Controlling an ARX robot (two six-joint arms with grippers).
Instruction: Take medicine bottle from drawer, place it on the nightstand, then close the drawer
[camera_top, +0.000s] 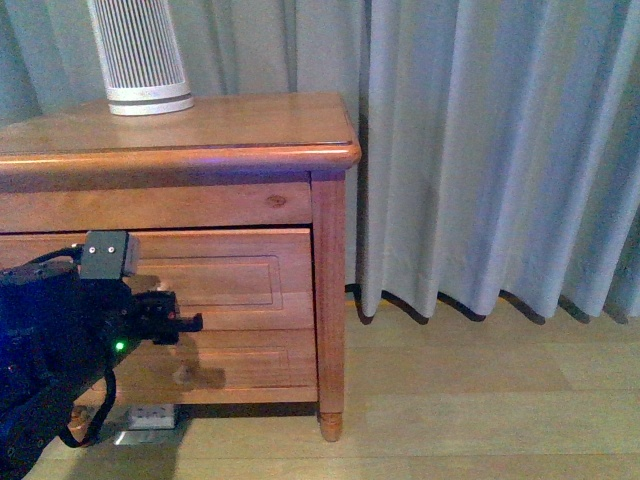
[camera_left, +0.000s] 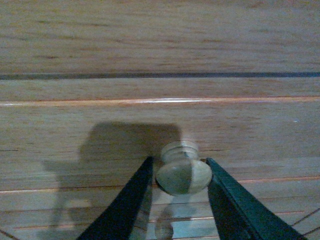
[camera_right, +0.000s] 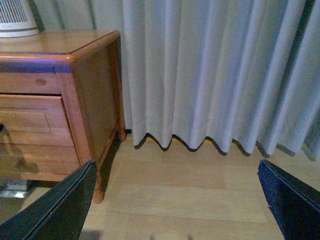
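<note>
The nightstand (camera_top: 200, 125) is honey-orange wood and stands at the left, before a curtain. My left gripper (camera_left: 179, 161) is shut on the round wooden drawer knob (camera_left: 183, 176), with a dark finger pressed on each side of it. In the front view the left gripper (camera_top: 165, 315) and its arm cover that knob, against the drawer (camera_top: 240, 280) front. None of the drawer's inside shows. The medicine bottle is out of view. My right gripper (camera_right: 176, 167) hangs open over bare floor to the right of the nightstand (camera_right: 95, 85), with nothing between its fingers.
A tall white ribbed device (camera_top: 140, 55) stands on the nightstand's top at the back left. A grey curtain (camera_top: 480, 150) hangs behind and to the right. The wooden floor (camera_top: 480, 400) stretches to the right. A small white object (camera_top: 150, 415) lies under the nightstand.
</note>
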